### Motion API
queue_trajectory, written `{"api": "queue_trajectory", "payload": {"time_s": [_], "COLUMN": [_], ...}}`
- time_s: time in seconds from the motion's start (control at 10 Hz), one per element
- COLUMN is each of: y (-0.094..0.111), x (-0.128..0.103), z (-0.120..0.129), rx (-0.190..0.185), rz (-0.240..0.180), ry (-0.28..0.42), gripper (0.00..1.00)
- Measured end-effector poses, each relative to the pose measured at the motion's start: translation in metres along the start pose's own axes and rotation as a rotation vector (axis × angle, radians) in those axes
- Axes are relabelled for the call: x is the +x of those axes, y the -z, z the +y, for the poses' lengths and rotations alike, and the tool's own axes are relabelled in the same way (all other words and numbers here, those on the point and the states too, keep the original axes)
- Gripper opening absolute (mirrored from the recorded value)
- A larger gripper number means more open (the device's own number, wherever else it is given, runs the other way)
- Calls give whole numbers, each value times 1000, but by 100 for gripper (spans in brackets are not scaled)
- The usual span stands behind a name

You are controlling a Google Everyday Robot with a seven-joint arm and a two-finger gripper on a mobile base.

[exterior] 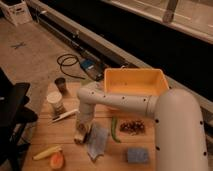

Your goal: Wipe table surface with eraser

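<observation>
The table surface [65, 135] is a light wooden plank top in the lower half of the camera view. My arm reaches in from the right and bends down over the table's left-middle. The gripper [80, 134] points down at the wood, just left of a blue-grey cloth [97, 142]. A small tan block, apparently the eraser [78, 140], shows at the gripper's lower end against the wood. The gripper hides how it is held.
A yellow bin [135, 82] stands at the back. A white cup [56, 102], a dark cup [61, 84] and a utensil [64, 116] lie left. A green bean [114, 130], brown bits [132, 126], a blue sponge [136, 155] and yellow and orange food [50, 156] sit near the front. A black chair [12, 110] stands left.
</observation>
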Motion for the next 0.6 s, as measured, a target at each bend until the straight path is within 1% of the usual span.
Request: {"api": "queue_trajectory", "payload": {"time_s": [0.1, 0.3, 0.4, 0.5, 0.6], "y": [2, 1, 1, 1, -3], "x": [9, 13, 14, 12, 5], "z": [-4, -20, -26, -28, -35], "rx": [13, 39, 46, 49, 52], "rz": [10, 29, 33, 29, 14], "ry": [7, 28, 39, 53, 79], "gripper": [0, 0, 0, 0, 3]}}
